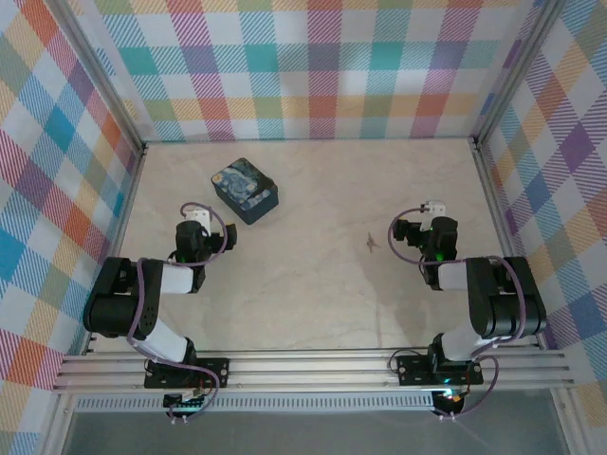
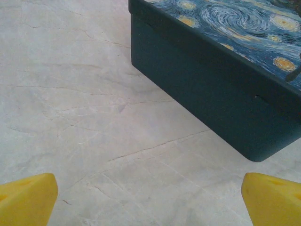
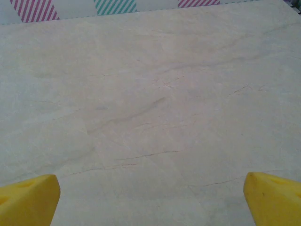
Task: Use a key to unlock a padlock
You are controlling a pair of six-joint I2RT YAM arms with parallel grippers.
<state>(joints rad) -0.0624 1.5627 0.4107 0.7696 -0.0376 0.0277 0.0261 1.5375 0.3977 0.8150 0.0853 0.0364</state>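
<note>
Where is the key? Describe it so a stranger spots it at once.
On the pale marble table, look at the bare middle, right of the blue box. The key lies there alone: a tiny thin dark sliver, far smaller than the box.

Table (image 1: 313,313) was pale cream marble-print with faint veins | walls (image 1: 322,66) on three sides wore pastel plaid | aluminium posts (image 1: 106,85) stood at far corners | aluminium rails (image 1: 313,368) ran along near edge | light was even
</note>
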